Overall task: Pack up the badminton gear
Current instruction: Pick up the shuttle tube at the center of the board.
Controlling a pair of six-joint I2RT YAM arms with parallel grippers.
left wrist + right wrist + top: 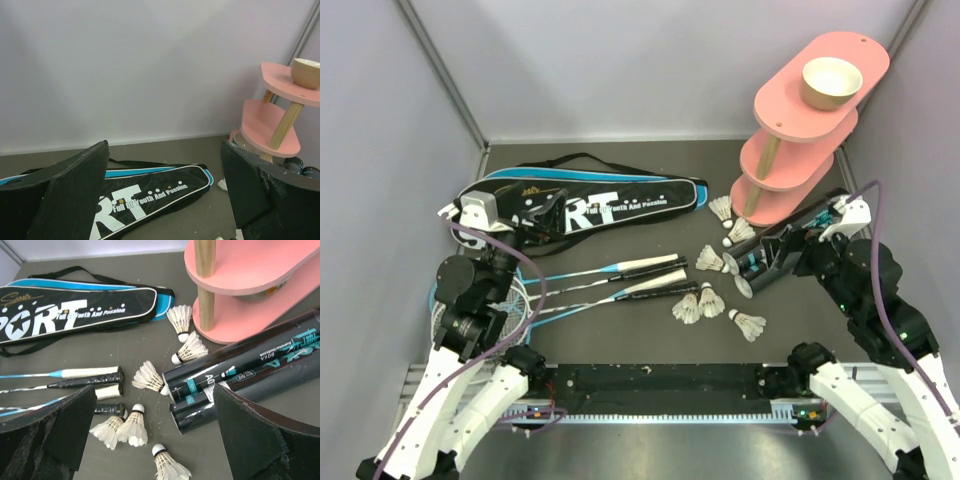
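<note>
The left gripper (165, 147) was found with its jaws spread wide and nothing held between them. The black racket bag (150, 195), lettered SPORT, was seen lying flat on the table (200, 145) beyond the jaws. Its length ran across the gap from behind the left finger toward the right one. No contact with either finger could be made out. A blue edge was noted along the bag's far side; it belonged to the bag itself.

The right gripper (155, 390) was likewise found open and empty. Two black tubes (250, 367) were observed lying side by side. Their near ends sat within the gap and their bodies ran off behind the right finger, just beside the foot of the pink stand (250, 270). Six white shuttlecocks (190, 350) were counted loose on the table in the right wrist view. One was recorded midway between the jaws, its cork against the upper tube's end. The racket handles (95, 375) were seen beyond the left finger, pointing toward the tubes. A tan bowl (830, 82) was noted on the stand's top tier.
</note>
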